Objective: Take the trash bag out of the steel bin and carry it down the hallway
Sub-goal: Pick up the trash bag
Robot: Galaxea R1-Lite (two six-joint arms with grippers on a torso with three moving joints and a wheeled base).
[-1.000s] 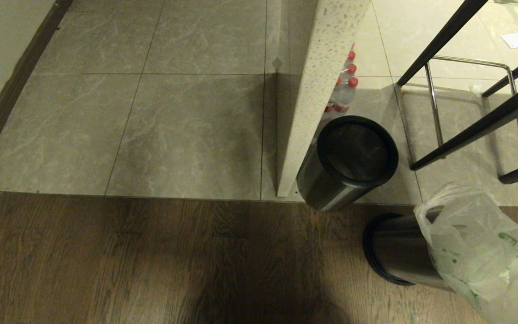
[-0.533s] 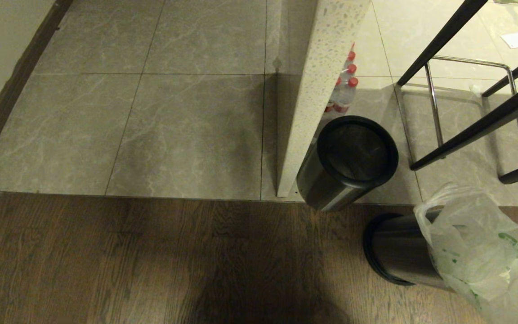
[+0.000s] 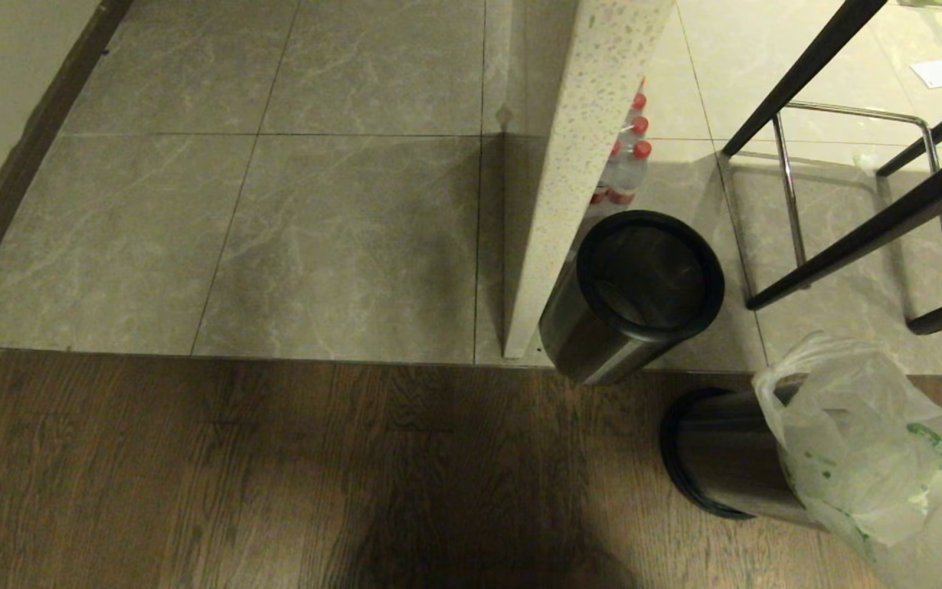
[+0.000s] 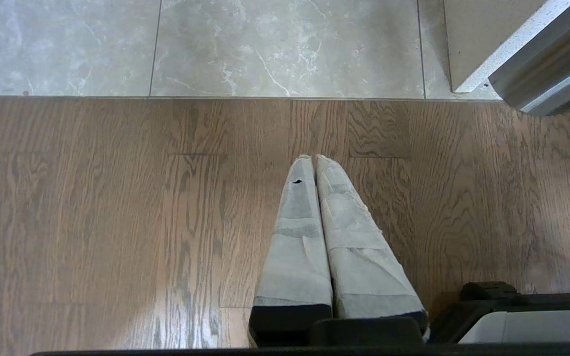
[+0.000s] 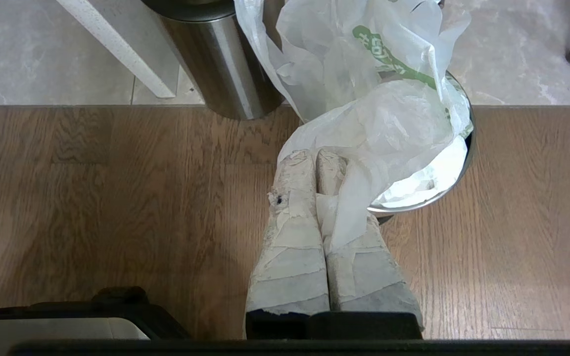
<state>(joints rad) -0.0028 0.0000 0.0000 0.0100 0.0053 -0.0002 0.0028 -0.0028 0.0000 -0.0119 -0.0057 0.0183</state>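
Head view is showing the largest thing first: the hallway (image 3: pixel 316 229), its grey veined tiles stretching away from the steel bin (image 3: pixel 724 458), which is standing on the dark wood-plank floor (image 3: pixel 275 474) just short of the line where planks are meeting tiles. A pale speckled partition (image 3: pixel 569 164) is rising from the tiles beyond the bin, and a second steel bin (image 3: pixel 630 294) with a black rim is sitting right beside the partition's near end, close to the first bin but apart from it. Black chair legs (image 3: pixel 863 237) with a chrome footrest are crossing the tiles past the bin on the side away from the partition. A cluster of red-capped bottles (image 3: pixel 626 155) is tucked behind the partition, farther from the bin than the second one.

The trash bag (image 3: pixel 872 458) is bulging out of the steel bin's mouth, whitish and crinkled with green print, still seated in the bin (its lining is showing inside the rim in the right wrist view).

The right claw (image 5: pixel 317 158) is hanging beside the bin's rim, its taped fingers pressed together and pinching a fold of the trash bag. The left claw (image 4: pixel 313 159) is hovering over bare planks well away from the bin, fingers closed together on nothing.
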